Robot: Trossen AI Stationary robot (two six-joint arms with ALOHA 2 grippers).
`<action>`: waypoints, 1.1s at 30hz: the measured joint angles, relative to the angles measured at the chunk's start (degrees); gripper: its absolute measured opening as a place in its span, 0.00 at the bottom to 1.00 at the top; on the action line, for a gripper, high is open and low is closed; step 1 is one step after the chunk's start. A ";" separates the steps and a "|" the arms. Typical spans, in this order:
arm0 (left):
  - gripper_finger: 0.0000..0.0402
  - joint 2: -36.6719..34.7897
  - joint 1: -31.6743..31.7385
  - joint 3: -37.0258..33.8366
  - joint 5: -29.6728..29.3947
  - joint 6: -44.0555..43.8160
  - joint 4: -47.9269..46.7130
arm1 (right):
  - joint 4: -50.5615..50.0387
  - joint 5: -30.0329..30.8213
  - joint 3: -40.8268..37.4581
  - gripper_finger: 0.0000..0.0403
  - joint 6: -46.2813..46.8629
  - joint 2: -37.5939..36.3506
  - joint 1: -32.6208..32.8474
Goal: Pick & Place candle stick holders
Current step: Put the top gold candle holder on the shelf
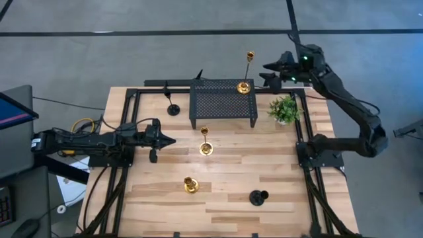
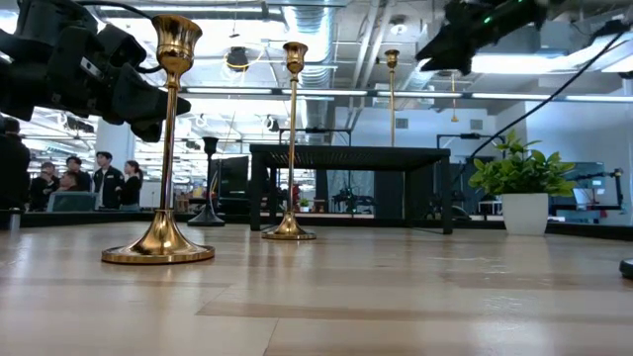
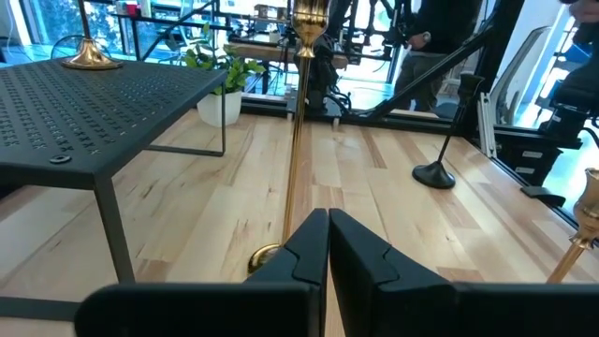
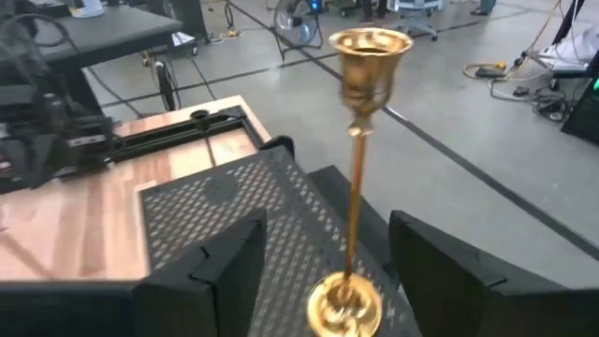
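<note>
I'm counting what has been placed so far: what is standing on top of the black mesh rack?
One tall gold candlestick holder stands on the black mesh rack, near a corner, with the right pincer, open, close beside it. The rest of the top is bare. The table under the rack is mostly hidden.

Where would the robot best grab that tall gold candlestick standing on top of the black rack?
Likely at the thin stem of the gold candlestick, from the side, level. It stands upright on the rack; its cup and base are wider. The right pincer, open, already faces that stem.

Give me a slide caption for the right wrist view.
Open right end effector facing a tall gold candlestick holder standing on the black mesh rack.
</note>
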 joint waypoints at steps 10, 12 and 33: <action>0.03 0.00 0.00 0.00 0.01 0.00 0.01 | -18.54 -0.09 0.00 0.20 0.01 -10.78 4.65; 0.03 0.00 0.00 0.00 0.00 0.00 0.02 | -22.30 -0.07 0.00 0.12 -0.40 -11.88 5.93; 0.03 0.00 0.02 0.00 0.02 -0.16 0.21 | -10.10 5.42 -20.96 0.00 3.71 -31.25 25.78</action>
